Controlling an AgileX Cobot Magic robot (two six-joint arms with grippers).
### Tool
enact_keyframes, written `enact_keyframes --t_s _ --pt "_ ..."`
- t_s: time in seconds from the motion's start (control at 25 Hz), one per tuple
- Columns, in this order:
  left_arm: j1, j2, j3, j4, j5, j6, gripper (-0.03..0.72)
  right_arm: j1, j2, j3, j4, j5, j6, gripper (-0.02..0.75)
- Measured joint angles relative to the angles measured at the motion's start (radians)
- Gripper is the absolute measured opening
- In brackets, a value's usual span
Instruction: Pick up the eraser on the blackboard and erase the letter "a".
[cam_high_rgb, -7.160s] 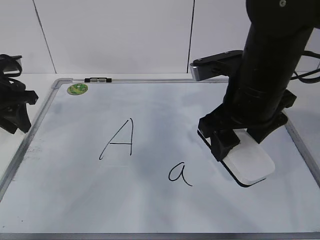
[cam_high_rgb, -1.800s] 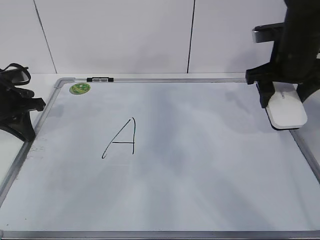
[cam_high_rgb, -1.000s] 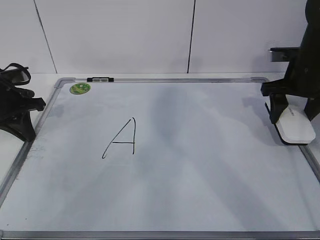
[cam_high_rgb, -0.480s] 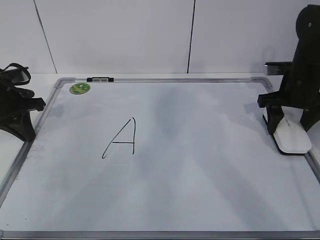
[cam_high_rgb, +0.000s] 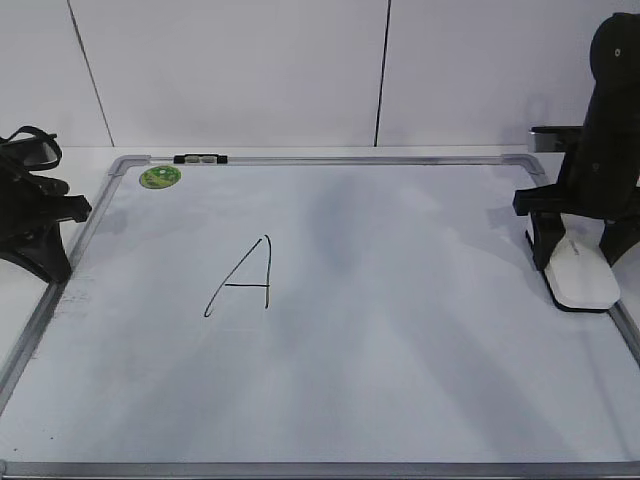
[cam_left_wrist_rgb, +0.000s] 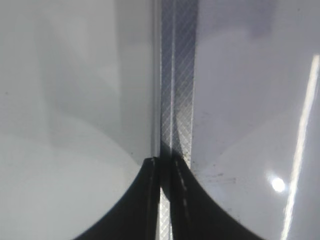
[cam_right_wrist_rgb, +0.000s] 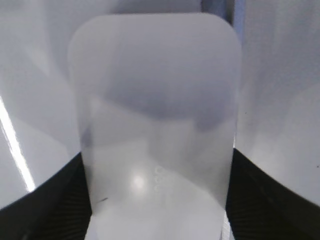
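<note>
The white eraser lies flat on the blackboard against its right frame. My right gripper stands over it with a finger on each side, shut on it. In the right wrist view the eraser fills the space between the fingers of the right gripper. No small letter "a" shows on the board; only the capital "A" is there. My left gripper rests at the board's left frame, shut and empty; in the left wrist view it is over the frame strip.
A green round magnet sits in the board's far left corner. A small black clip sits on the far frame. A white wall stands behind the board.
The small "a" seen 7.2 s ago is gone. My right gripper carried the eraser to the right edge and lowered it onto the board. The left arm has moved down a little.
</note>
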Motion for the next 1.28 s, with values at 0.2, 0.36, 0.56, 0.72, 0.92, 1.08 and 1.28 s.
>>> enact_keyframes --t_s 0.2,0.36,0.56,0.72,0.92,1.08,1.28 --pt "0.0 0.0 0.0 0.0 0.0 0.0 0.018 -0.001 0.0 0.0 0.016 0.0 0.002 0.543" --pt "0.0 0.0 0.0 0.0 0.0 0.0 0.018 -0.002 0.0 0.0 0.018 0.0 -0.015 0.544" --pt "0.0 0.0 0.0 0.0 0.0 0.0 0.018 -0.002 0.0 0.0 0.027 0.0 -0.033 0.605" --pt "0.0 0.0 0.0 0.0 0.0 0.0 0.02 -0.002 0.0 0.0 0.031 0.0 -0.035 0.644" --pt "0.0 0.0 0.0 0.0 0.0 0.0 0.02 -0.002 0.0 0.0 0.031 0.0 -0.035 0.65" --pt "0.0 0.0 0.0 0.0 0.0 0.0 0.023 -0.002 0.0 0.0 0.027 0.0 -0.035 0.65" --pt "0.0 0.0 0.0 0.0 0.0 0.002 0.043 -0.002 0.0 0.0 0.021 0.0 -0.037 0.65"
